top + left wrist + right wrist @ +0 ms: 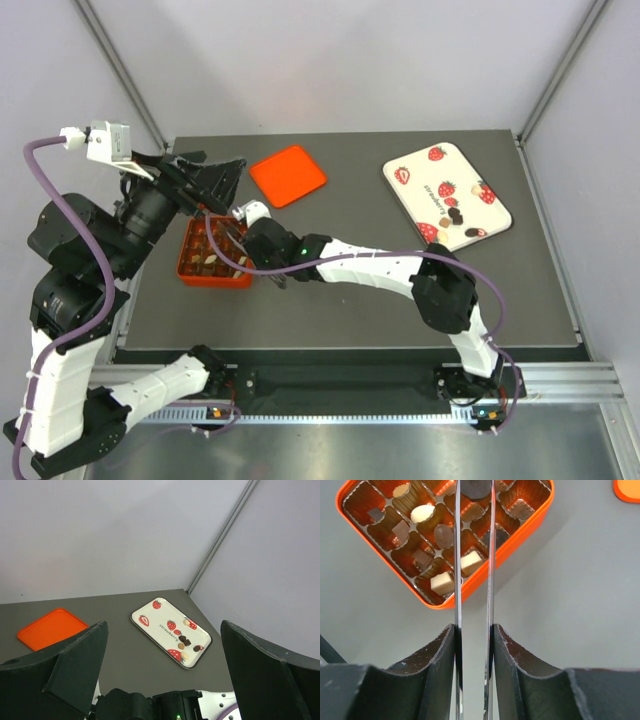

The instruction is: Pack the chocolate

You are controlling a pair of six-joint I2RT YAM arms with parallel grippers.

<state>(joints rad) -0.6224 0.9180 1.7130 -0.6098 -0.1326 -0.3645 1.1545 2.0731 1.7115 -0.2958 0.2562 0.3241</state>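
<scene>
Right wrist: your right gripper (475, 484) is opening above the box (547, 502). Left gripper (165, 665) gapes, empty.

Orange box (210, 281), brown and cream chocolates (444, 535)

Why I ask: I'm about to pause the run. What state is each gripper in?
Left gripper: open, holding nothing.
Right gripper: opening, over the orange box.
</scene>
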